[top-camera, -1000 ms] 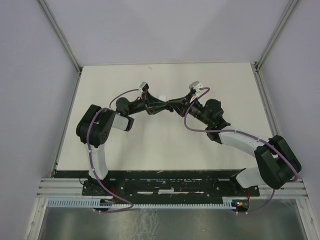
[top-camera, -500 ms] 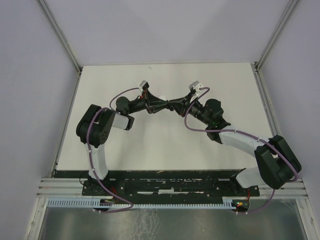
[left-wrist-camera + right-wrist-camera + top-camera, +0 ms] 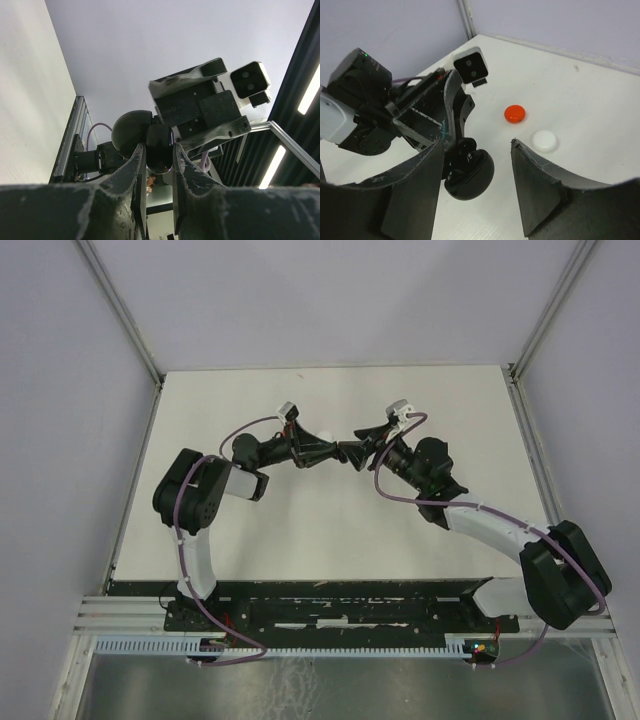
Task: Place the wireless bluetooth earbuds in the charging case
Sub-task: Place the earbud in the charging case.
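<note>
Right wrist view, near to far: the right fingers point(image 3: 540, 185) fill the bottom of the frame, standing well apart with nothing between them. Just beyond, lower centre, hangs the black, rounded, glossy plastic charging case point(image 3: 470, 175), lifted clear of the white desk point(image 3: 580, 115) and clamped at its top by the left fingers point(image 3: 454, 115), which are pressed together on it. The case appears to be open. Glossy black shapes in its upper half read as small black stemmed earbuds point(image 3: 462, 150) already seated, though they are too small to confirm. Farther, right of centre, a red round disc point(image 3: 514, 113) and a white round disc point(image 3: 544, 140) lie near each other on the desk. No loose earbud shows in any view. Judgement: insertion is probably done or nearly so. What is left is checking the seating, perhaps closing the lid, and setting the case down.
</note>
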You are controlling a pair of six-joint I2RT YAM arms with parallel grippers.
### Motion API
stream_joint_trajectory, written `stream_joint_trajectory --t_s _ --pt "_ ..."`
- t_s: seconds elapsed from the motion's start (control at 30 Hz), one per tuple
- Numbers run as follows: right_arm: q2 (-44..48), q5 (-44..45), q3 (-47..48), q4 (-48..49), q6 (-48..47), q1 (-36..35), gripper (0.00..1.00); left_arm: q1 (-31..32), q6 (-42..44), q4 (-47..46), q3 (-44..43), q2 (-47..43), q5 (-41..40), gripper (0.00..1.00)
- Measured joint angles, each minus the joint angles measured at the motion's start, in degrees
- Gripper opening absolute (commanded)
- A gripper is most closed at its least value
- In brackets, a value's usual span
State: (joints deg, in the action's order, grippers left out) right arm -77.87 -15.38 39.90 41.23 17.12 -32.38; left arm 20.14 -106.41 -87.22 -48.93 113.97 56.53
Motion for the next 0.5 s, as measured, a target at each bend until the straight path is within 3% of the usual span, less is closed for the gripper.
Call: stream_joint_trajectory --t_s 0.17,0.4,0.5 --pt "4.46 5.07 0.00 -1.64 0.00 -0.22 0.67 0.20 0.04 0.02 0.74 1.01 0.00 0.03" --pt "7.19 15.06 1.75 -13.14 -1.05 -0.24 1.00 0.24 0.09 -0.02 1.11 2.21 -0.20 0.03" --pt "7.13 20.41 4.28 -22.21 -2.05 -0.26 0.99 0.24 0.04 0.00 1.36 2.75 -2.05 0.03"
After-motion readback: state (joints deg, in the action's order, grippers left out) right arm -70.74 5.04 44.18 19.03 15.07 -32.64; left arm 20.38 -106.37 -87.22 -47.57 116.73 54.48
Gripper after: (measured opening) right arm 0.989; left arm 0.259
